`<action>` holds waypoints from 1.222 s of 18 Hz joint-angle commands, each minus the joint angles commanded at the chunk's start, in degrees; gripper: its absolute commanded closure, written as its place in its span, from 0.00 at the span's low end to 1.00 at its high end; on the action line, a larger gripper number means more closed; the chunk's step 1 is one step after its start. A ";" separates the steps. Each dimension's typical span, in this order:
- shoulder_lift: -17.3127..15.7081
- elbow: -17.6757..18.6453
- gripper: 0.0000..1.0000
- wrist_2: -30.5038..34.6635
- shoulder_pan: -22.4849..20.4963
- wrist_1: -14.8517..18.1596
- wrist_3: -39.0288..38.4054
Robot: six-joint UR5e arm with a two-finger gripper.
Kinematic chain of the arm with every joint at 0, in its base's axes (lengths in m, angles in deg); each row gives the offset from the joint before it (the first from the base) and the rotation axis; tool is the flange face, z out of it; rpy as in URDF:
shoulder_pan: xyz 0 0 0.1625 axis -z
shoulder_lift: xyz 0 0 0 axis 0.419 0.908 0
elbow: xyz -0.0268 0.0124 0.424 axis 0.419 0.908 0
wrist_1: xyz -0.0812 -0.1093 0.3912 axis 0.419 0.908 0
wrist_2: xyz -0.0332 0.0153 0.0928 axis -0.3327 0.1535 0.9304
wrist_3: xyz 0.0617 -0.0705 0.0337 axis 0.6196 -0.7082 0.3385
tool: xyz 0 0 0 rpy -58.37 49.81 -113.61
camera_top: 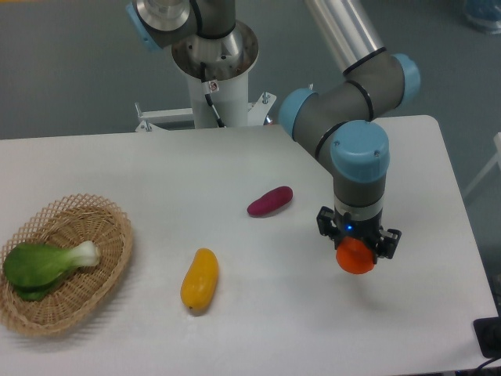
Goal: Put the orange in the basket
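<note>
The orange (355,257) is a small round orange-red ball at the right of the table, held between the fingers of my gripper (357,249), which points straight down and is shut on it. Whether the fruit touches the table I cannot tell. The basket (100,266), a shallow oval of tan wicker, lies at the far left edge of the table, well away from the gripper.
A green leafy vegetable with a white stalk (43,265) lies inside the basket. A yellow oblong fruit (200,280) lies on the table between basket and gripper. A purple oblong vegetable (269,201) lies further back. The arm's base post (215,70) stands behind the table.
</note>
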 joint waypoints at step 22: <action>0.17 -1.57 0.38 -0.79 30.49 -4.40 -14.33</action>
